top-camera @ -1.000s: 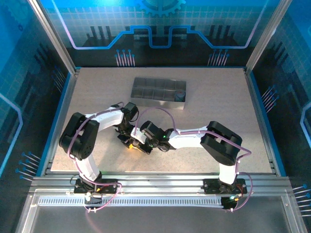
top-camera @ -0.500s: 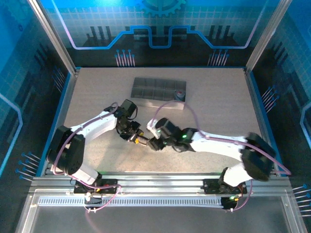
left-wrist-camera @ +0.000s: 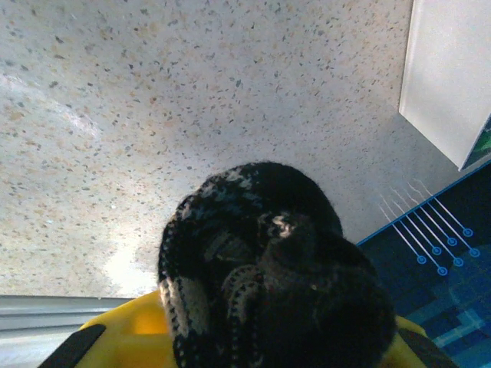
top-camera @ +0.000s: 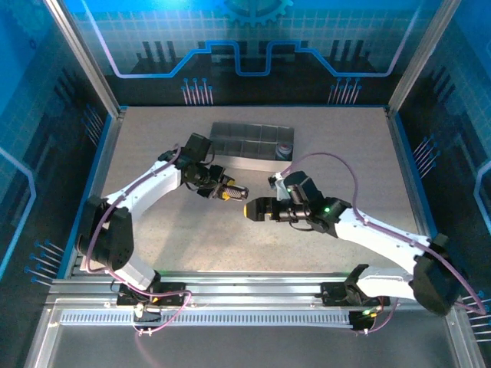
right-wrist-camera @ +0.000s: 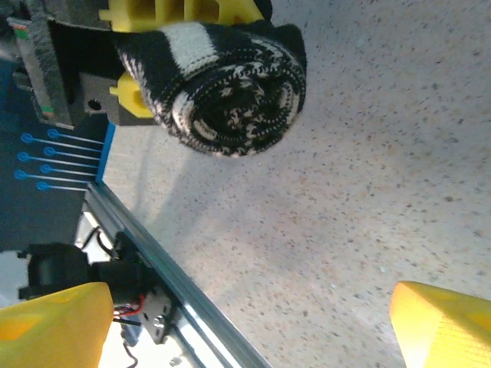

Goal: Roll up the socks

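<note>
Our left end effector (top-camera: 232,190) pinches the rolled black-and-white sock (right-wrist-camera: 230,92) over the middle of the surface (top-camera: 184,245). Our right end effector (top-camera: 253,208) is spread wide near it and holds nothing. The grey-blue sock (top-camera: 285,152) sits in the right end of the tray (top-camera: 238,146), near the far edge.

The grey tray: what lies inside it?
In the tray, a small rolled sock sits in the right-end compartment. The floor beneath it is covered.
</note>
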Tool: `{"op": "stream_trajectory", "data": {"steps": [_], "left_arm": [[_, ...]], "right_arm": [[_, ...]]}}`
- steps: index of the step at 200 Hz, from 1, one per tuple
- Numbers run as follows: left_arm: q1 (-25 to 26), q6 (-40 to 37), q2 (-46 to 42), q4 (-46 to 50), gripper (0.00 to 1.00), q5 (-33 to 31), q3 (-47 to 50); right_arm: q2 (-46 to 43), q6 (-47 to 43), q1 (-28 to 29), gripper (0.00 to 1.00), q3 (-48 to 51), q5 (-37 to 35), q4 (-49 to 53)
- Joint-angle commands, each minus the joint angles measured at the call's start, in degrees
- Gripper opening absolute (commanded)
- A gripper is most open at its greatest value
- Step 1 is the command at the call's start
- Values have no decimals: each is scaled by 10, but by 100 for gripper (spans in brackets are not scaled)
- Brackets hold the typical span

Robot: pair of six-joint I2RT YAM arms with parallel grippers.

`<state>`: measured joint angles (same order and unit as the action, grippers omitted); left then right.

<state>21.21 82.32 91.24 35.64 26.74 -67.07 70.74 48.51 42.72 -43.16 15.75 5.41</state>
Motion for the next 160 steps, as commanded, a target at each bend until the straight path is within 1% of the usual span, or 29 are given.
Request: {"op": "stream_trajectory", "data": {"steps": [1,23,50,62,71,100,124,141,160], "left_arm": [[0,17,9,1,0,29,-17],[1,20,11,0,0,30,-17],[4,26,11,-7,0,33,-12],[4,28,10,-8,0,36,-11],[3,27,10,-7,0,37,-11],[5,30,10,-12,0,42,-5],[5,29,8,-9,0,43,-5],[5,28,7,-8,0,43,-3],[5,28,8,-13,0,44,2]], "right_arm": [[44,100,-20,92,-21,59,-112],[95,132,-23,91,-45,77,-151],[138,161,-29,89,-51,80,-198],[155,168,-33,88,-60,85,-206],[167,171,-35,86,-69,92,-230],[196,174,-37,79,-94,104,-238],[207,171,-41,77,-93,106,-250],[215,176,-44,71,-95,111,-260],[221,183,-45,60,-99,116,-261]]}}
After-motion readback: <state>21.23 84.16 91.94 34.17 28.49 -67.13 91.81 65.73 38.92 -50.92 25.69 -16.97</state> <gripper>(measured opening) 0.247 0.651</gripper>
